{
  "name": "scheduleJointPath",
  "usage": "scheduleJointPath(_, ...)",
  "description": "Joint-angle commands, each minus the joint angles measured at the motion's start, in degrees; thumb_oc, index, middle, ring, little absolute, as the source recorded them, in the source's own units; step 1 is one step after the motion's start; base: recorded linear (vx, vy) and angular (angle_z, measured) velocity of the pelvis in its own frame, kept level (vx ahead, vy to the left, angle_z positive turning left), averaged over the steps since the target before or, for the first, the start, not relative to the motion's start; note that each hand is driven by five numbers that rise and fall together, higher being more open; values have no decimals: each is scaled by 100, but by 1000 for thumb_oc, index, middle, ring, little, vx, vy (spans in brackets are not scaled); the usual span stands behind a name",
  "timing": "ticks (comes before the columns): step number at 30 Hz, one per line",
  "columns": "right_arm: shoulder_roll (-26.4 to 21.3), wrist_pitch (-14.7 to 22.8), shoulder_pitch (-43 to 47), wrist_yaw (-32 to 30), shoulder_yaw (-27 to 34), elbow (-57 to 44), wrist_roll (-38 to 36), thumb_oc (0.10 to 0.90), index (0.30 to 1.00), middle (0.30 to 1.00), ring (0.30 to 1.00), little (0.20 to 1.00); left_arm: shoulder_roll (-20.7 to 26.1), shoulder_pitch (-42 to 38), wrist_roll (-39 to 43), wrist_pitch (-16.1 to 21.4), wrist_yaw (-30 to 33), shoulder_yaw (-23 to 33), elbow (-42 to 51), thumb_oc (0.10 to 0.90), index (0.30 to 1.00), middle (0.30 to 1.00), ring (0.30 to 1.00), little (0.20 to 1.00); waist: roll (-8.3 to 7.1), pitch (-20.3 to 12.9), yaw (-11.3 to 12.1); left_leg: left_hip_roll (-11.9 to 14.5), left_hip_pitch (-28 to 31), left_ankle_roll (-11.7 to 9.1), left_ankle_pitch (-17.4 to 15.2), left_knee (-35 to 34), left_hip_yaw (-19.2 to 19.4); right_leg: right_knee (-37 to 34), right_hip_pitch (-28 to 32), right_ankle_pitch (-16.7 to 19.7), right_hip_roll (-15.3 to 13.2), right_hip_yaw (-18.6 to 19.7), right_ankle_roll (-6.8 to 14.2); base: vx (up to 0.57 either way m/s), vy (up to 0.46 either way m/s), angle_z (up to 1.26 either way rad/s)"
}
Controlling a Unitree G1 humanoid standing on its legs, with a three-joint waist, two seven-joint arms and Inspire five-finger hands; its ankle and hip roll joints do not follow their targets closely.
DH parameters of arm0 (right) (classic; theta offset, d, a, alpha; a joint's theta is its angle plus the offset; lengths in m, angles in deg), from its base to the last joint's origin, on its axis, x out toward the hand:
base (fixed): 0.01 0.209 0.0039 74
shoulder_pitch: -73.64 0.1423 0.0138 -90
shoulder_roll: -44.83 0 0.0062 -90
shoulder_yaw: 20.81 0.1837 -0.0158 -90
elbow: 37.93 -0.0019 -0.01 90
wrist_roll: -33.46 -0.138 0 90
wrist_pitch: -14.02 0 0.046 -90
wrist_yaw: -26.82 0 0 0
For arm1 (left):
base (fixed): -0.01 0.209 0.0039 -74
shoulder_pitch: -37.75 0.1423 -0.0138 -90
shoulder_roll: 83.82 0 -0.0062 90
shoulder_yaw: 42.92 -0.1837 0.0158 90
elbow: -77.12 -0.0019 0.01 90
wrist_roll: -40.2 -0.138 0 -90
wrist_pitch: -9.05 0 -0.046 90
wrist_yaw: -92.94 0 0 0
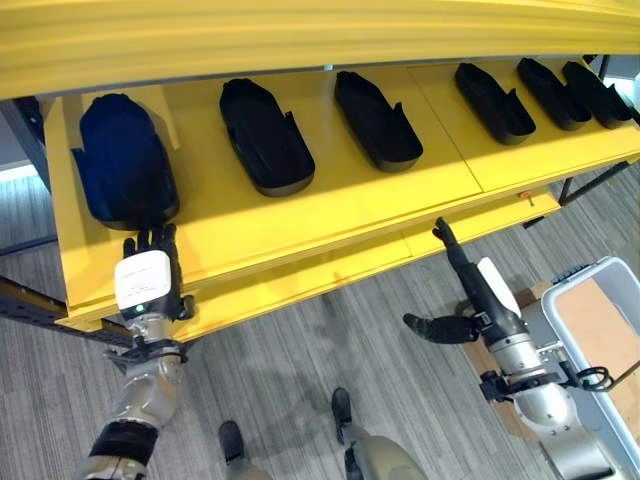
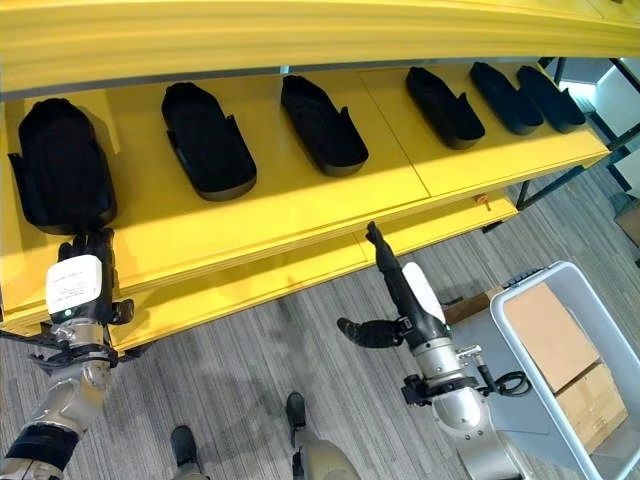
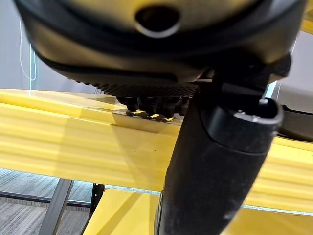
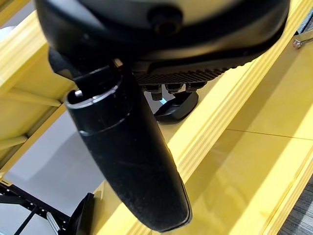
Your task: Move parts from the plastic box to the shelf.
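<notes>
Left eye view takes in the yellow shelf point(image 1: 340, 205), which spans the scene from left to far right, with six black parts lying in a row on it. At the right edge, down on the floor side, stands the grey plastic box point(image 1: 612, 272) with cardboard showing inside; no black part can be seen in it.

The leftmost part point(image 1: 122, 160) is the biggest in view, a hollow, moulded shell, wide and rounded at its near end. Its long axis runs near to far across the shelf, tilted a little, like its neighbours point(image 1: 265, 135). It looks stiff and light, with a smooth and probably slippery skin; by my judgement the surest hold is across the raised side walls near the middle, or over the near rim.

The left hand point(image 1: 150, 262) is at the shelf's near left edge, its fingers reaching straight up to the near end of that leftmost part and touching it or nearly so, open and empty.

The right hand point(image 2: 395, 290) hangs below the shelf front, fingers straight toward the shelf, thumb out to the left, empty.
</notes>
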Motion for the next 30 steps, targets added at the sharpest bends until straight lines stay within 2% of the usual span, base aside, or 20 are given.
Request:
scheduleJointPath(1, -225, 483, 417, -181, 402, -617, -269, 900, 1000, 1000, 1000, 1000, 521, -686, 95, -47, 130, 204, -291, 900, 1000, 1000, 1000, 1000, -148, -98, -40, 208, 605, -65, -183, -32, 15, -1, 408, -317, -218, -50, 380, 0, 0, 0)
scheduleJointPath(13, -260, 484, 387, -175, 403, -649, -246, 900, 1000, 1000, 1000, 1000, 494, -764, 117, 52, 117, 60, -179, 900, 1000, 1000, 1000, 1000, -122, -59, -41, 155, 589, -33, -215, -32, -20, -1, 418, -326, -258, -64, 379, 0, 0, 0)
scheduleJointPath(16, -241, 423, 385, -203, 447, -616, -181, 900, 1000, 1000, 1000, 1000, 274, -339, 114, 269, -8, 121, 572, 900, 1000, 1000, 1000, 1000, -69, -29, 21, 123, 620, -12, -244, -32, -64, -1, 476, -351, -281, -106, 369, 0, 0, 0)
scheduleJointPath(19, -187, 355, 434, -245, 496, -555, -145, 900, 1000, 1000, 1000, 1000, 44, 205, 450, 560, -221, 331, 1400, 900, 1000, 1000, 1000, 1000, -16, -17, 100, 107, 641, 11, -273, -32, -110, -1, 528, -374, -299, -136, 354, 0, 0, 0)
scheduleJointPath(21, -147, 312, 481, -273, 508, -490, -160, 900, 1000, 1000, 1000, 1000, -55, 705, 865, 903, -408, 442, 2010, 900, 1000, 1000, 1000, 1000, 41, -8, 165, 98, 650, 30, -279, -32, -155, -1, 565, -383, -309, -157, 341, 0, 0, 0)
scheduleJointPath(22, -129, 291, 531, -269, 535, -469, -171, 900, 1000, 1000, 1000, 1000, -143, 1137, 1411, 1294, -699, 389, 2462, 900, 1000, 1000, 1000, 1000, 111, -1, 234, 80, 654, 45, -290, -32, -188, -1, 596, -393, -329, -186, 328, 0, 0, 0)
scheduleJointPath(25, -126, 331, 521, -258, 518, -484, -243, 900, 1000, 1000, 1000, 1000, -217, 1810, 2386, 1751, -1149, 312, 3113, 900, 1000, 1000, 1000, 1000, 207, -48, 289, 71, 667, 65, -292, -32, -253, -1, 657, -401, -341, -230, 315, -8, -18, 13)
scheduleJointPath(28, -139, 362, 495, -247, 514, -496, -280, 900, 1000, 1000, 1000, 1000, -215, 2051, 2812, 1869, -1383, 291, 3267, 900, 1000, 1000, 1000, 1000, 248, -85, 296, 68, 679, 72, -290, -32, -283, -1, 688, -410, -339, -259, 314, 7, -11, 20)
scheduleJointPath(29, -185, 447, 464, -207, 476, -511, -408, 900, 1000, 1000, 1000, 1000, -313, 2508, 4520, 2272, -1922, 68, 3544, 900, 1000, 1000, 1000, 1000, 360, -180, 343, 51, 710, 83, -273, -32, -342, -1, 778, -427, -359, -315, 320, 29, -23, 16)
scheduleJointPath(30, -197, 466, 449, -194, 466, -507, -452, 900, 1000, 1000, 1000, 1000, -357, 2588, 5342, 2350, -2186, -33, 3632, 900, 1000, 1000, 1000, 1000, 406, -227, 353, 49, 751, 81, -294, -32, -374, -1, 855, -461, -362, -353, 328, 18, -29, 13)
